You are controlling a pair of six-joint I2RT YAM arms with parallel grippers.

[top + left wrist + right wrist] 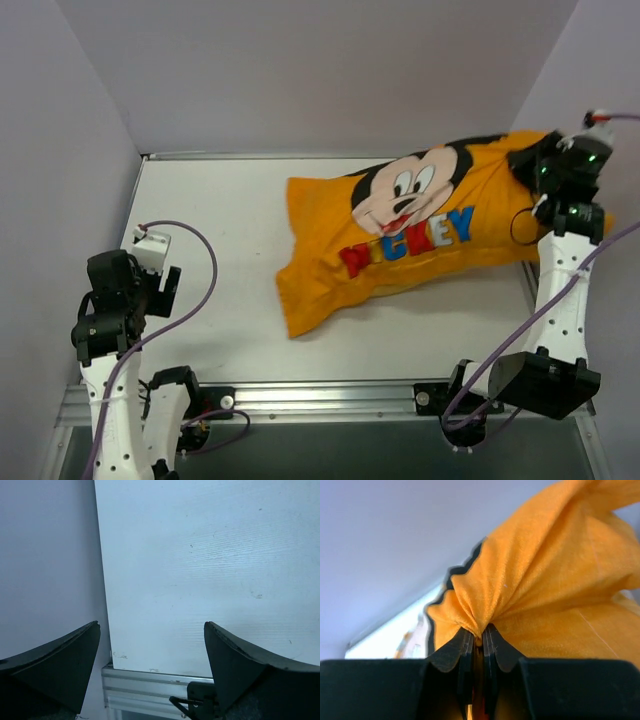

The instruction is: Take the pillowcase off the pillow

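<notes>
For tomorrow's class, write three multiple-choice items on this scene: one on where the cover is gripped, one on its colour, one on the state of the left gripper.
1. The right gripper holds the pillowcase at its: A left end; B middle; C right end.
2. The pillowcase is mainly: A green; B orange-yellow; C white.
3. The left gripper is: A open, empty; B shut, empty; C shut on the pillowcase.
Answers: 1 C, fabric is pinched at the right end in the top view. 2 B, both views show orange-yellow fabric. 3 A, its fingers stand apart over the table.
</notes>
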